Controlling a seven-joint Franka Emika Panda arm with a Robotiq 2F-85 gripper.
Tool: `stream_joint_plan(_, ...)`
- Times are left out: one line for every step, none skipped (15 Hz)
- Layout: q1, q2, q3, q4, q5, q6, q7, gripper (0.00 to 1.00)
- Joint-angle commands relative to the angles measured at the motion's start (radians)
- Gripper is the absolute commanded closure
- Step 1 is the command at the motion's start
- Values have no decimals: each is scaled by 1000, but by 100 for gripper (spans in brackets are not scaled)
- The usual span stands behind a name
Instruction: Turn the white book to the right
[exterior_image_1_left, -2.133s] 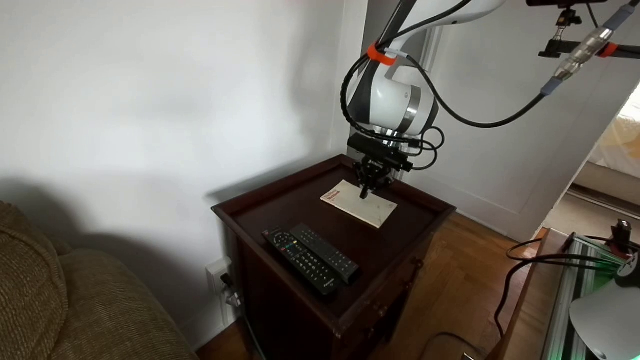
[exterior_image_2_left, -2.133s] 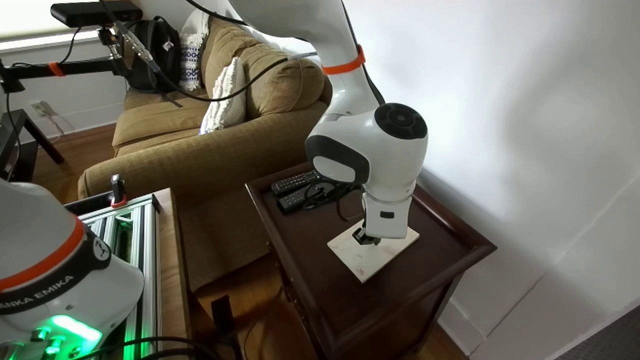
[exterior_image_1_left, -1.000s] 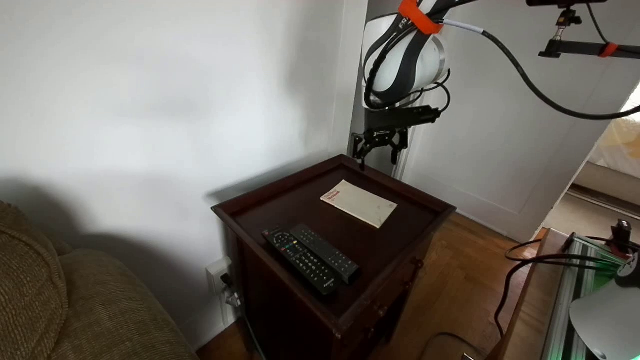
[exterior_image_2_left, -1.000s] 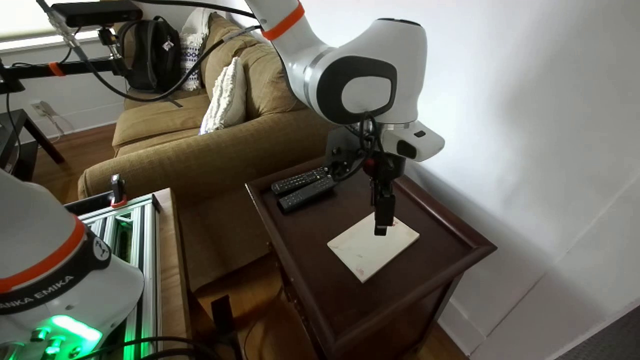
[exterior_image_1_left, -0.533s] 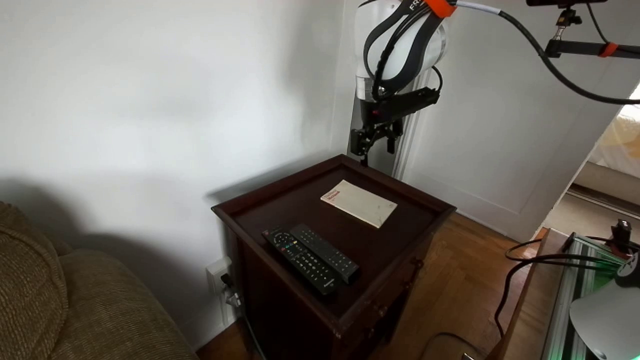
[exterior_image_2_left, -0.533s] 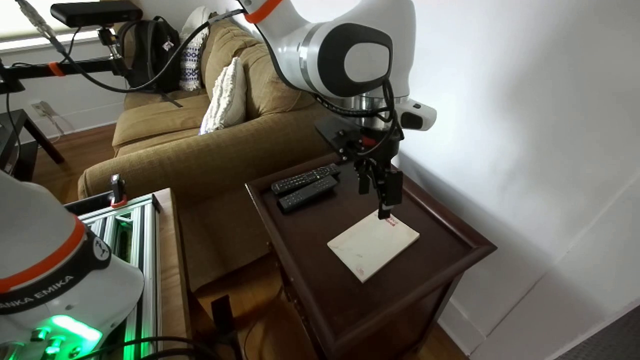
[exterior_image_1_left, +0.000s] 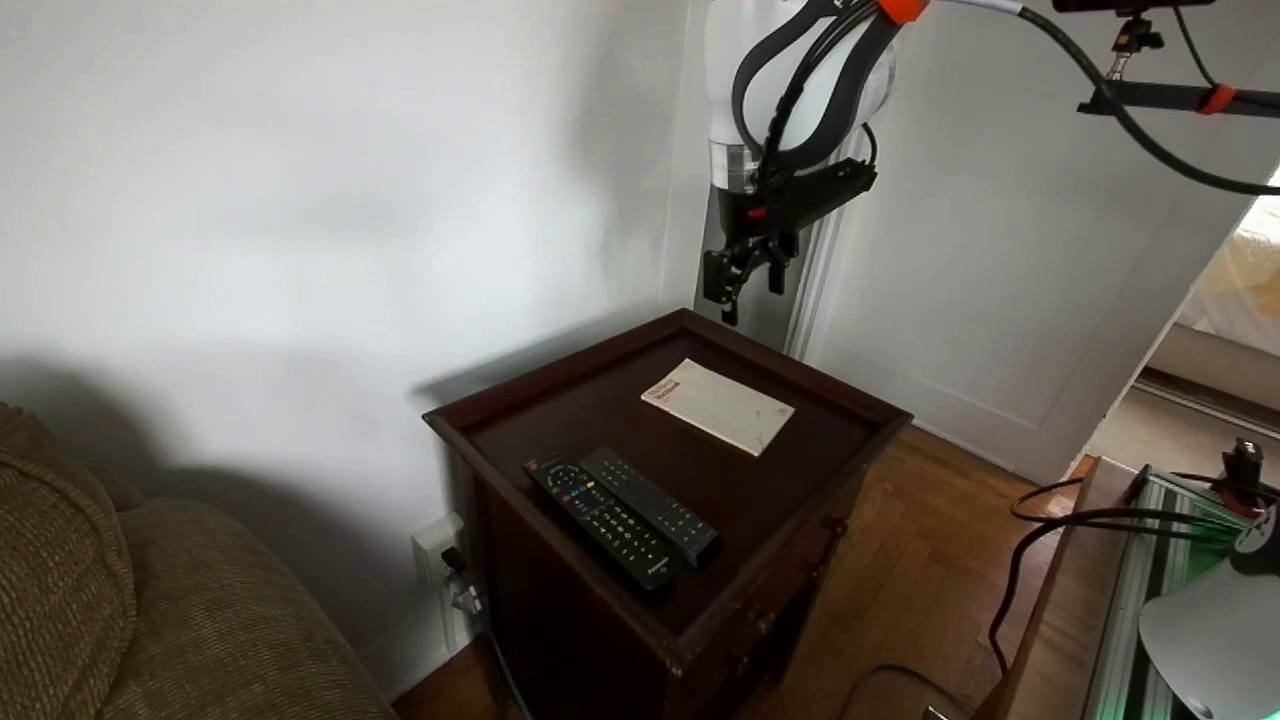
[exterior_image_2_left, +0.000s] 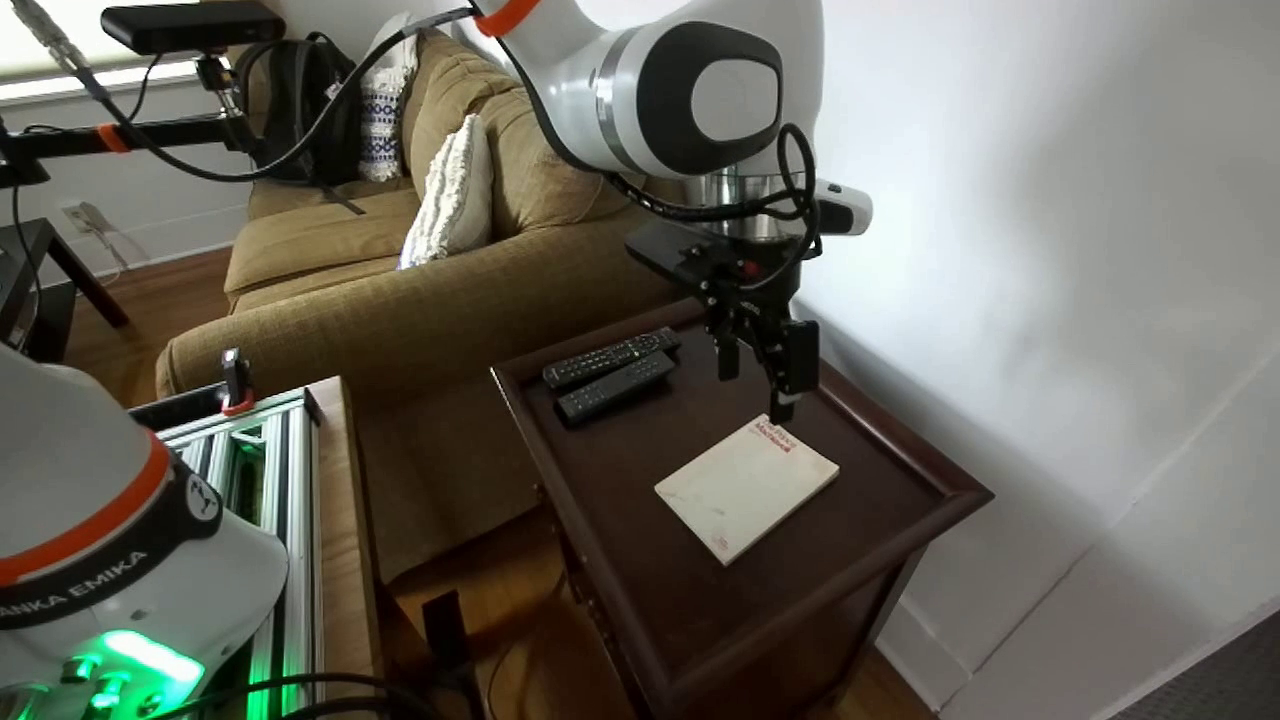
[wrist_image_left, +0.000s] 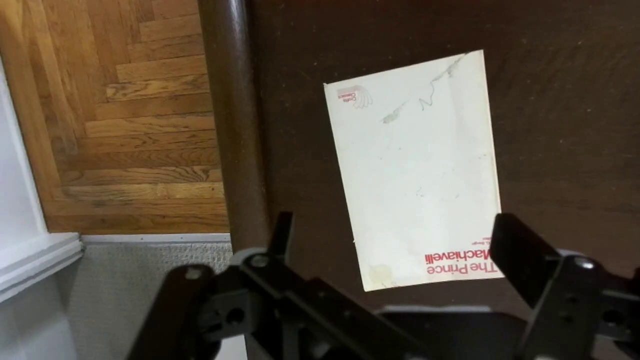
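Observation:
The white book (wrist_image_left: 415, 160) lies flat on the dark wooden nightstand, its red title upside down in the wrist view. In both exterior views the whole of it, or nearly so, is visible: the book (exterior_image_1_left: 720, 405) rests toward the far corner, and the book (exterior_image_2_left: 750, 490) sits apart from the remotes. My gripper (exterior_image_2_left: 756, 392) hangs above the titled end of the book without touching it. Its jaws stand wide apart with nothing between them, as the gripper (wrist_image_left: 393, 221) shows in the wrist view. One finger sits at the book's edge by the title there.
Two black remotes, a lettered remote (exterior_image_1_left: 605, 520) and a slimmer remote (exterior_image_1_left: 650, 505), lie side by side on the nightstand. A raised rim (exterior_image_2_left: 900, 440) borders the nightstand top. A wall (exterior_image_1_left: 400, 200) stands close behind, and a brown sofa (exterior_image_2_left: 430, 310) is beside it.
My gripper has risen from low over the book and turned. Its jaws now show spread apart. The book and remotes stay in place.

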Motion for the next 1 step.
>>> stream_joint_plan(-32,-1,32,2,-13,-4,8,0)
